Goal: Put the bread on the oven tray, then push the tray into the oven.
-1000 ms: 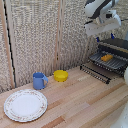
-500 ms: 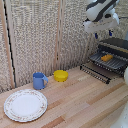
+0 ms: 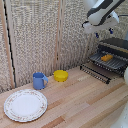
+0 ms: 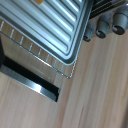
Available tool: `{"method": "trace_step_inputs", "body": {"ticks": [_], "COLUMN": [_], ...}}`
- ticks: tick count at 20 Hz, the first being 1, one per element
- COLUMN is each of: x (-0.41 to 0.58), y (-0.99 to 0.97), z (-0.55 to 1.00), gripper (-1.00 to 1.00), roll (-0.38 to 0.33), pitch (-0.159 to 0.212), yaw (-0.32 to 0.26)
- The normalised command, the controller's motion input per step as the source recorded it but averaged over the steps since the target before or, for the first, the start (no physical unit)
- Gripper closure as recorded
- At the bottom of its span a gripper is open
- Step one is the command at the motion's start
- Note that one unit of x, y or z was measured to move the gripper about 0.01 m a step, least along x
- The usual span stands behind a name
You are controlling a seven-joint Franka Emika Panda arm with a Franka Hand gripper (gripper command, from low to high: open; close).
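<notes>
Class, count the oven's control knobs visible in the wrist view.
3: first knob, second knob and third knob, side by side beyond the tray's corner. More may lie out of frame.

Desk: pale wooden planks (image 3: 80, 100), evenly lit.
Back edge: woven beige screen (image 3: 35, 35) with vertical wooden posts (image 3: 61, 35).

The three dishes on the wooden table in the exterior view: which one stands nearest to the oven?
The yellow bowl. It stands closest to the oven at the exterior view's right; the blue mug is farther toward the left, and the patterned plate farthest.
</notes>
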Motion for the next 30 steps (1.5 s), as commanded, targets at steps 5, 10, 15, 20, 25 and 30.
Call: {"method": "trace_step_inputs", "body": {"ticks": [5, 10, 15, 20, 25, 30], "x": [-0.249, -0.193, -0.053, 0.030, 0.004, -0.050], "y": [0.05, 0.00, 0.00, -0.01, 0.00, 0.00], "z": [0.00, -0.09, -0.28, -0.39, -0.31, -0.24], "gripper": [-1.00, -1.00, -1.00, -1.00, -1.00, -1.00], "roll": [-0.252, -0.266, -0.275, -0.258, -0.237, -0.232], "pitch": [0.299, 0.237, 0.141, 0.081, 0.115, 0.180], "yaw": [0.188, 0.220, 0.265, 0.289, 0.282, 0.269]}}
